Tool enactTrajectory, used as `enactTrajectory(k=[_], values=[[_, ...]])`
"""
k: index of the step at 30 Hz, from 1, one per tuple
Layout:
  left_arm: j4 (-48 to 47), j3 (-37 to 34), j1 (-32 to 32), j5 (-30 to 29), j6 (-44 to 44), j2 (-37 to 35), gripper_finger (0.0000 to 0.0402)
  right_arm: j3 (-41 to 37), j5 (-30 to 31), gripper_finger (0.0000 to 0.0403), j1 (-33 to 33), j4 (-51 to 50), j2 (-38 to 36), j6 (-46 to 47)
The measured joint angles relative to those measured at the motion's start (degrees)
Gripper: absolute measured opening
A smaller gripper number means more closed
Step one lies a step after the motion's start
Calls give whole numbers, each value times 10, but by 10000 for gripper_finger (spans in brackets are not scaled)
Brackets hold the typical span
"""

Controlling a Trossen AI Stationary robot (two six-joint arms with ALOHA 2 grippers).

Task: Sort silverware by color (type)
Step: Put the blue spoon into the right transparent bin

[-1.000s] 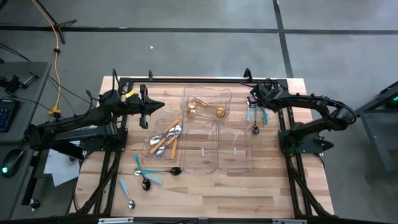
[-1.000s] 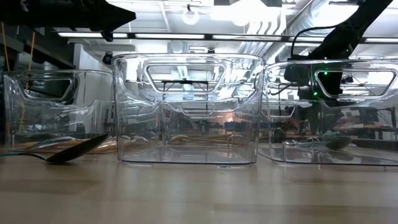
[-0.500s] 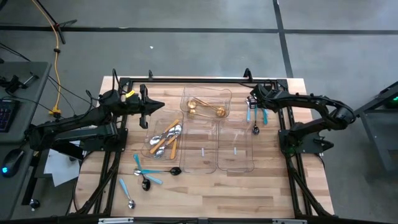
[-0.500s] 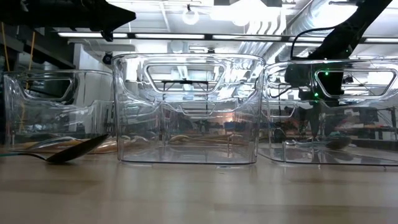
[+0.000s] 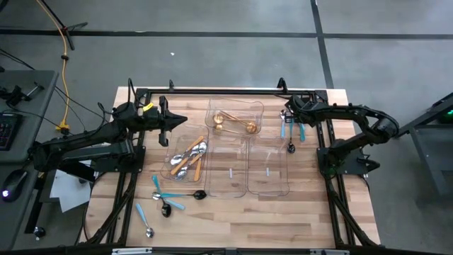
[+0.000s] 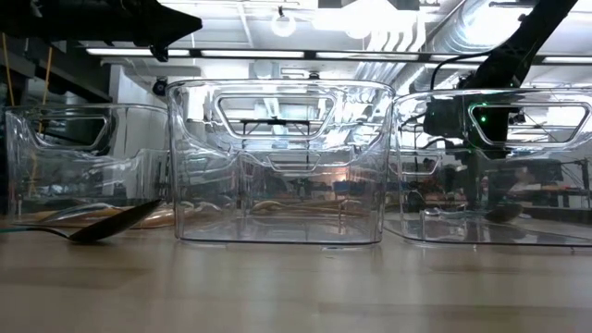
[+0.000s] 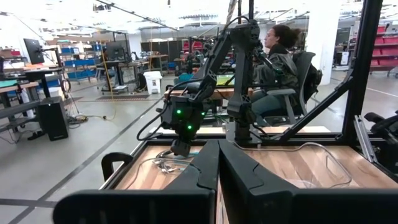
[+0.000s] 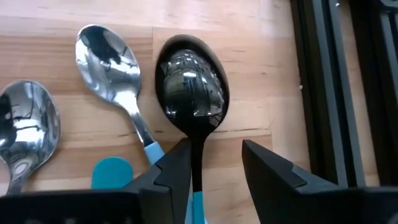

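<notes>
Gold spoons [image 5: 233, 124], orange-handled silver cutlery [image 5: 188, 159], dark glossy spoon [image 8: 191, 84] on pale wood

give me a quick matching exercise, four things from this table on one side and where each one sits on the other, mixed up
Things:
1. all-gold spoons
2. orange-handled silver spoons
3. dark-bowled spoon
4. left hand

Places:
a. bare wood beside the right frame, ahead of the right hand
b. left clear plastic tray
c. above the table by the left tray's far end
d. far clear tray

Pairs: 1-d, 2-b, 3-a, 4-c
</notes>
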Motion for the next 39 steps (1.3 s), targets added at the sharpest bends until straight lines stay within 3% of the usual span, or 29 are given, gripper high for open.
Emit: enactTrajectory(k=[10, 22, 31, 39], values=[[0, 0, 0, 0, 0, 0, 1, 0, 17, 7, 0, 1, 0, -14], [0, 0, 0, 0, 0, 0, 1, 11, 34, 2, 13, 3, -11, -40], [0, 0, 0, 0, 0, 0, 1, 19, 126, 0, 83, -5, -106, -42], [-1, 0, 0, 0, 0, 1, 1, 19, 119, 0, 103, -37, -153, -23]])
